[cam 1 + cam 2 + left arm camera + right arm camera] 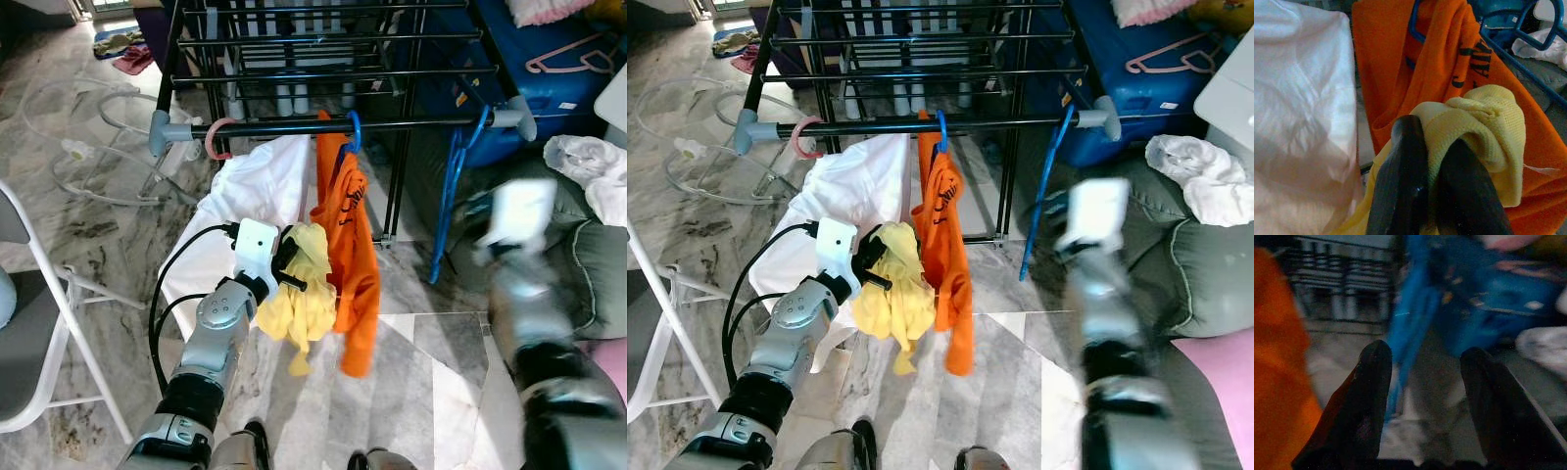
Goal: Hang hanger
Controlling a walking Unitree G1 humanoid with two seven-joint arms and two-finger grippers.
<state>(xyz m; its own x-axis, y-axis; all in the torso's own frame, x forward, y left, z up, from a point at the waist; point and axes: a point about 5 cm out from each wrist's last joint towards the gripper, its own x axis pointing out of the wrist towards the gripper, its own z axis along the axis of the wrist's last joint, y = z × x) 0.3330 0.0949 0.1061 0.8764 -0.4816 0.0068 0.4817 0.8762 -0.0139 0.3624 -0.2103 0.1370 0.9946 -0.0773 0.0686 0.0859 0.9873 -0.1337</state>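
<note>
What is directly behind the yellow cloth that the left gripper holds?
Behind the yellow cloth, held by the left gripper, hangs an orange shirt on a blue hanger. The cloth covers the shirt's lower left part, so that part cannot be seen.

Home laundry corner, black drying rack [323, 73] with hung clothes, marble floor [88, 211], folding chair [39, 323]

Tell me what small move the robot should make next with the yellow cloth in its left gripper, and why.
Probably reach the right gripper, whose fingers are open, toward the empty blue hanger dangling from the rack rail. The left gripper is shut on the yellow garment, which is bunched below the rail beside the orange shirt and seems to have no hanger of its own.
</note>
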